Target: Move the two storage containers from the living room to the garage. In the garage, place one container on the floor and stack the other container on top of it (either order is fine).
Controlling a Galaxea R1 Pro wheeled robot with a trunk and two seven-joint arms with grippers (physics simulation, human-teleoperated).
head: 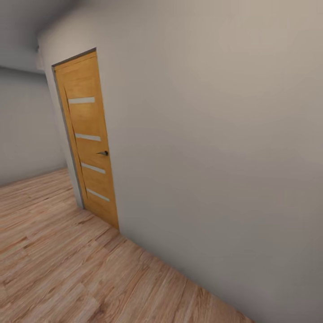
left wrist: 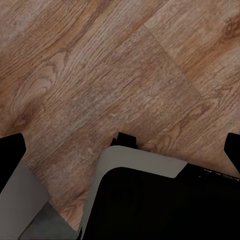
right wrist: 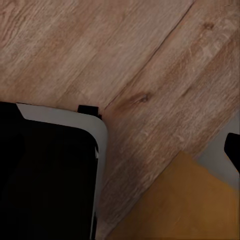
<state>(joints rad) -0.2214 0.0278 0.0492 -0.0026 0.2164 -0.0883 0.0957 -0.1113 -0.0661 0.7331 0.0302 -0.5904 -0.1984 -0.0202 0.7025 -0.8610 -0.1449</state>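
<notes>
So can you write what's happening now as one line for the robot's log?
phase: on the way | ahead: shut door in wall | floor: wood planks | boxes: none held | grippers: fingertips apart

base (left wrist: 160, 205): black body, pale grey rounded rim | fingertips (left wrist: 11, 152): black

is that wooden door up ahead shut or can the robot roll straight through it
The wooden door looks shut, flush in its frame in the pale wall, so it bars that way. Bare wood floor leads up to it.
</notes>
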